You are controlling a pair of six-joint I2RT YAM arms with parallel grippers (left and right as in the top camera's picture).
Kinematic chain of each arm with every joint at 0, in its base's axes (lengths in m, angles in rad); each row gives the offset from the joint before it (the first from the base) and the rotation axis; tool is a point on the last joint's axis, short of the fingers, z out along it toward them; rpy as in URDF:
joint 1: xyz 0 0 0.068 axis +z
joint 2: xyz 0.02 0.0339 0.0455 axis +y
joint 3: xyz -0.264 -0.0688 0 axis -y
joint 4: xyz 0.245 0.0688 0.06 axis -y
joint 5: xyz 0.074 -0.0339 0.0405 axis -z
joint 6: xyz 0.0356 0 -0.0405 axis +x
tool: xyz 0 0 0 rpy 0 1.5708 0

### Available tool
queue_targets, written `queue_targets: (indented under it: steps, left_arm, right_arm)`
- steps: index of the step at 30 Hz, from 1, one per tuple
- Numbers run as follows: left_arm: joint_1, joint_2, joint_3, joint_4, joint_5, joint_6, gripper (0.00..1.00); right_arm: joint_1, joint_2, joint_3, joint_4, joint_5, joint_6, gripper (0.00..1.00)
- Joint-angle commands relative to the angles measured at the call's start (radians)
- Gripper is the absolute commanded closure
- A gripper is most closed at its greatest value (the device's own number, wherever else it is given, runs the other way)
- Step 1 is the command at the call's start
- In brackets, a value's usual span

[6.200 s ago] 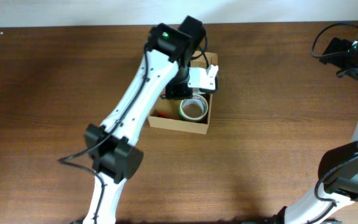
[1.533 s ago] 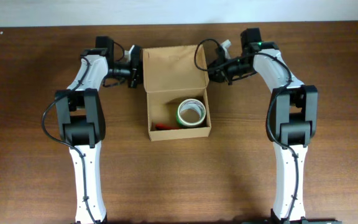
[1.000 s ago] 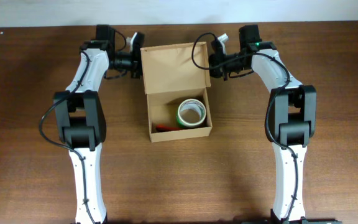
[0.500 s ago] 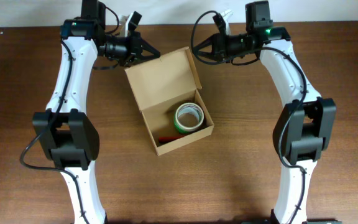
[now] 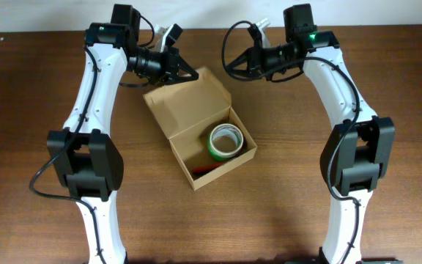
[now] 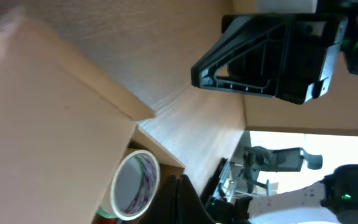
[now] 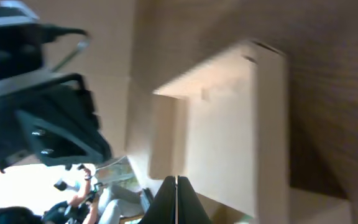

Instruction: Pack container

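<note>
Centre stage on the brown table [image 5: 35, 110], the container [image 5: 226, 167] sits turned on a diagonal, one corner pointing toward the near edge, and it is wide open. Its flap lid [image 5: 185, 99] is thrown back on the far-left side, inner face showing plain tan card. Inside, a tape roll [image 5: 226, 139] with a green rim and pale core lies flat against the right-hand end, and a small red item [image 5: 205, 169] lies on the floor of the box beside it, too little of it showing to name. Now the arms: both reach in from the near side of the table. The left gripper [image 5: 193, 75] has its jaws pinched together to a point, nothing between them, right at the lid's far edge; whether it touches the card, I cannot tell. The right gripper [image 5: 228, 67] is likewise closed up tight and empty, tip aimed leftward, close to the lid's far corner with a sliver of table between. Those two tips face each other across that corner, near but apart. From the left wrist, the lid fills the left half, the roll peeks out below its edge, and the other arm's black jaws hang above. From the right wrist, the picture is blurred, the pale flap looming ahead of the closed fingers.
</note>
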Motion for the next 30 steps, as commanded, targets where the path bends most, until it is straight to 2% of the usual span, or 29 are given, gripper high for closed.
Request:
queue_targets:
  steps: [1, 6, 9, 13, 16, 24, 30]
  left_arm:
    - [0.022, -0.01, 0.005, -0.002, -0.206, -0.04, 0.98]
    - [0.087, -0.01, 0.005, 0.006, -0.476, -0.203, 0.98]
    - [0.125, -0.007, 0.003, -0.003, -0.594, -0.259, 0.98]
    - [0.154, 0.021, -0.003, -0.063, -0.676, -0.287, 0.98]
    - [0.161, 0.051, -0.047, -0.083, -0.698, -0.309, 0.98]
    - [0.166, 0.074, -0.299, -0.068, -0.698, -0.342, 0.98]
    - [0.163, 0.074, -0.406, 0.031, -0.591, -0.337, 0.98]
  right_arm:
    - [0.003, -0.017, 0.013, -0.058, 0.166, -0.027, 0.96]
    - [-0.003, -0.017, 0.013, -0.112, 0.289, -0.037, 0.96]
    - [-0.013, -0.017, 0.013, -0.134, 0.342, -0.037, 0.96]
    - [-0.024, -0.017, 0.013, -0.156, 0.397, -0.037, 0.96]
    - [-0.024, -0.016, 0.012, -0.163, 0.452, -0.037, 0.96]
    - [-0.034, 0.032, 0.01, -0.216, 0.477, -0.029, 0.96]
    - [-0.035, 0.046, 0.003, -0.219, 0.478, -0.029, 0.96]
